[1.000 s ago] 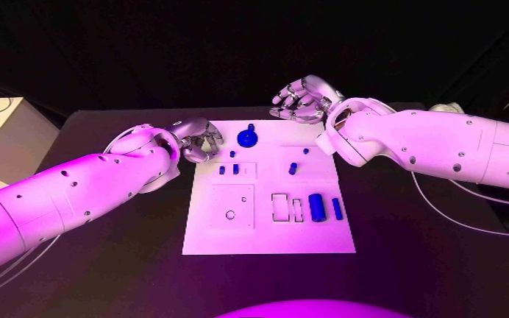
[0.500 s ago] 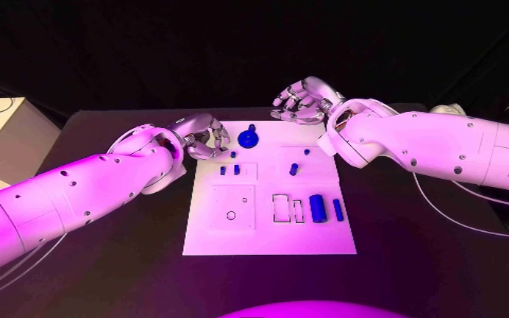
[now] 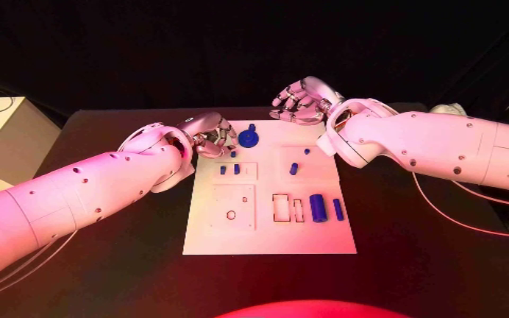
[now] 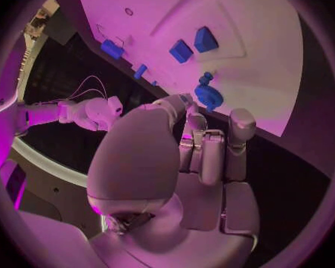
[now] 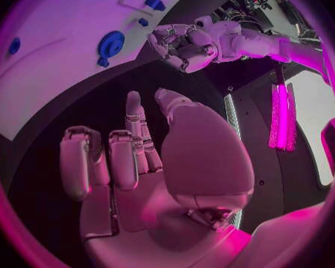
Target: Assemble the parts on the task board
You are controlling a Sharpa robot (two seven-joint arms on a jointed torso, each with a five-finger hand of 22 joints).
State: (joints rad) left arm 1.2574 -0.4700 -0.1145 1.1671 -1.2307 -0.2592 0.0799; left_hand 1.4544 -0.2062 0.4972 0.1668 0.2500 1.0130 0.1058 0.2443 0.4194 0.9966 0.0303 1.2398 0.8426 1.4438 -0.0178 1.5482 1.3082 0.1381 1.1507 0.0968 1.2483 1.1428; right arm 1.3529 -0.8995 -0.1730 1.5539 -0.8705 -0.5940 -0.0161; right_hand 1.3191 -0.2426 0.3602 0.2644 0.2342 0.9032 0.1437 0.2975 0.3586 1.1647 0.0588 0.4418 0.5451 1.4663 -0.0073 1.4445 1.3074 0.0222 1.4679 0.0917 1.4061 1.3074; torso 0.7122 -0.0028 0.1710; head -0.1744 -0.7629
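The white task board (image 3: 265,218) lies in the middle of the black table. A round blue part with a short stem (image 3: 248,138) sits near its far edge; the left wrist view has this round part (image 4: 208,94) just past my fingertips. My left hand (image 3: 209,138) hovers at the board's far-left corner, close to that part, fingers loosely bent and holding nothing. My right hand (image 3: 302,102) hangs beyond the board's far edge, palm bare, fingers apart. Small blue pegs (image 3: 229,170) stand left of centre. Two blue cylinders (image 3: 316,203) lie at the right.
More small blue pieces (image 3: 294,168) stand right of centre on the board. Rectangular slots (image 3: 281,207) and a round hole (image 3: 230,215) mark its near half. A pale box (image 3: 16,138) stands off the table's left side. A cable (image 3: 446,211) trails under the right arm.
My left hand has moved right and a little further away, over the board's far-left corner and nearer the round blue part. The right hand has barely moved.
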